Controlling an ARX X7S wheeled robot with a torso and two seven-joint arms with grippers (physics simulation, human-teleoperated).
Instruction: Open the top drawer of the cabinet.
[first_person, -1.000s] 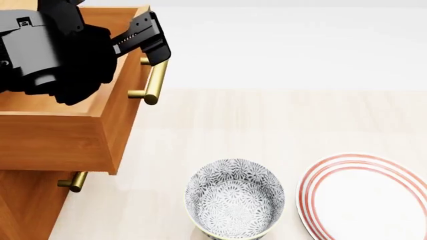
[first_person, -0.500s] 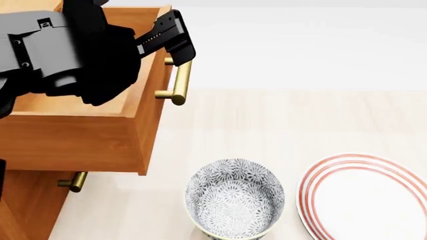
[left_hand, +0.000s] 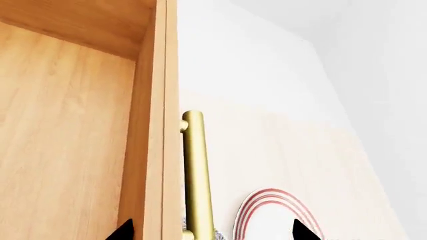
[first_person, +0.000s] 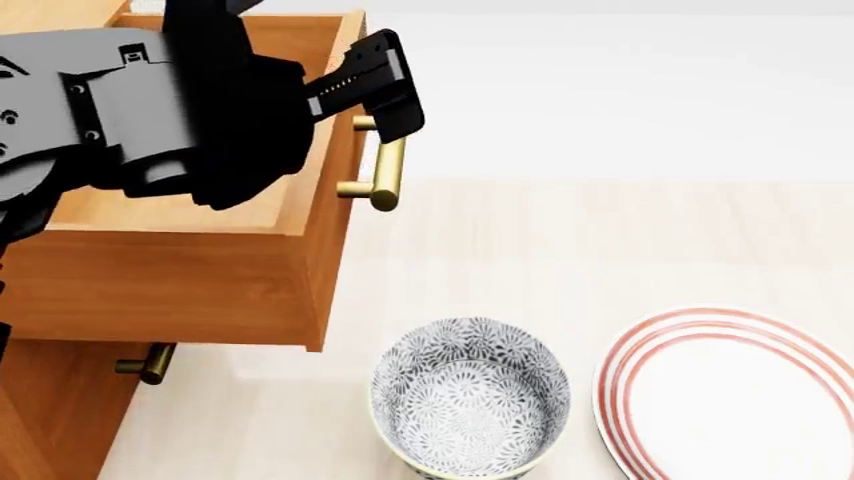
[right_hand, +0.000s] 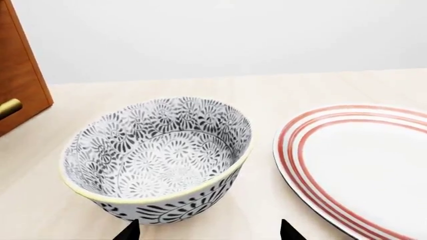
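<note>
Patterned bowl (first_person: 470, 408) and striped plate (first_person: 731, 398) sit below the pulled-out top drawer (first_person: 187, 265).

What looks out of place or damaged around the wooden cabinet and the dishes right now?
Nothing stands out. The orange-brown wooden top drawer is pulled out with the left gripper at its brass bar handle; the patterned bowl and red-striped plate sit upright, intact.

No readable text, labels, brands, numbers or signs on anything in view.

Head view downward over tabletop; both wrist views close, sharing the plate (right_hand: 360, 160).
</note>
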